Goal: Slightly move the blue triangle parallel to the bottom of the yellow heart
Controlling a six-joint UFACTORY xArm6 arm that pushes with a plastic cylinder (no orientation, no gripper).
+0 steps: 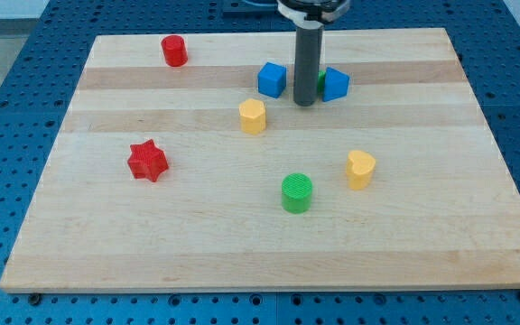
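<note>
Rod with my tip (304,102) on board, bare, blue triangle (336,84) just right, touching or nearly.

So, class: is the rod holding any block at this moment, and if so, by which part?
Nothing is held. My tip only pushes; it stands between the blue cube and the blue triangle.

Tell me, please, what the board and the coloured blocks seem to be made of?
The pale board looks like unvarnished or lightly sealed wood: grain lines and joined planks show. The blocks, such as the red star block and green round block, look like matte plastic, with uniform colour and faint ridges, possibly printed.
</note>
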